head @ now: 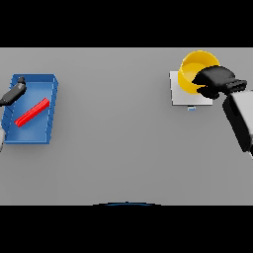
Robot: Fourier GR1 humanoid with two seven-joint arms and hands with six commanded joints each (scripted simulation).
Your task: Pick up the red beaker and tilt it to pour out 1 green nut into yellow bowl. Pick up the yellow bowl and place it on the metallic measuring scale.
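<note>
With the yellow bowl (195, 74) over the scale (181, 93) at far right, whether resting on it yet hard to tell, right hand (213, 81) clasping its near-right rim, centre it over the scale and make sure it rests there before releasing; left hand (14, 92), fingers indiscernible, idles far left.

right hand (213, 79): black, bulky | right forearm (240, 118): white, dark edging | left hand (14, 92): dark grey, slim

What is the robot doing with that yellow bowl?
The robot's right hand is at the yellow bowl, which is over the metallic measuring scale at the far right of the grey table. Whether the bowl rests on the scale yet is hard to tell. The left hand is over a blue tray on the left, where a red object lies.
</note>
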